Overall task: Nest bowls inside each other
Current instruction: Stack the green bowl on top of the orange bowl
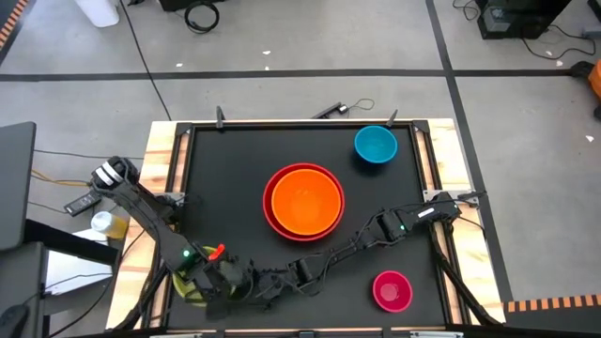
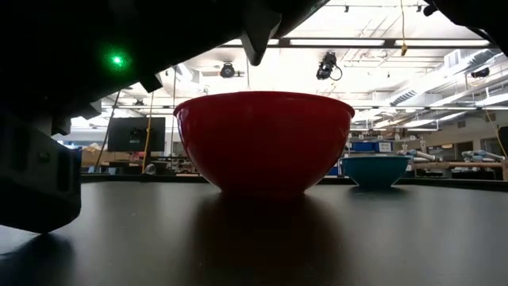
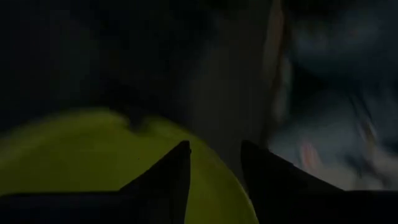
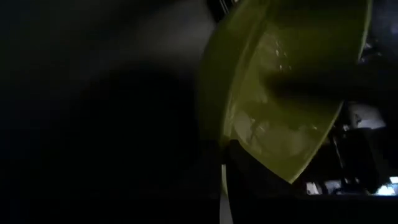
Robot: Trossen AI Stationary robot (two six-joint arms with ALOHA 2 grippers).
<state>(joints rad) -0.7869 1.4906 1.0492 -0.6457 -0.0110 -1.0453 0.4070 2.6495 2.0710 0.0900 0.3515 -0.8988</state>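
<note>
The yellow-green bowl [image 1: 185,287] is at the table's near left corner, mostly hidden under both arms. It fills the lower left of the left wrist view [image 3: 93,155] and shows tilted in the right wrist view [image 4: 292,74]. My left gripper [image 1: 216,279] and my right gripper [image 1: 252,282] are both on it. The orange bowl [image 1: 306,200] sits nested in the red bowl [image 2: 263,139] at the table's middle. The blue bowl [image 1: 376,145] stands at the far right. The pink bowl [image 1: 392,290] stands at the near right. My left gripper stands astride the bowl's rim [image 3: 217,171], one finger [image 3: 165,180] over the bowl and the other [image 3: 267,180] beside it, coming from above at a slant. Whether the pads touch the wall does not show. My right gripper is shut on the bowl's rim [image 4: 227,144], coming nearly level from the table's right side. Its dark fingers hide the place of contact. The bowl sits tilted, its glossy inside turned toward the camera.
The two arms cross close together over the near left corner. The red and orange stack stands just beyond them at the middle. A wooden frame [image 1: 160,160] edges the black table top [image 1: 225,169].
</note>
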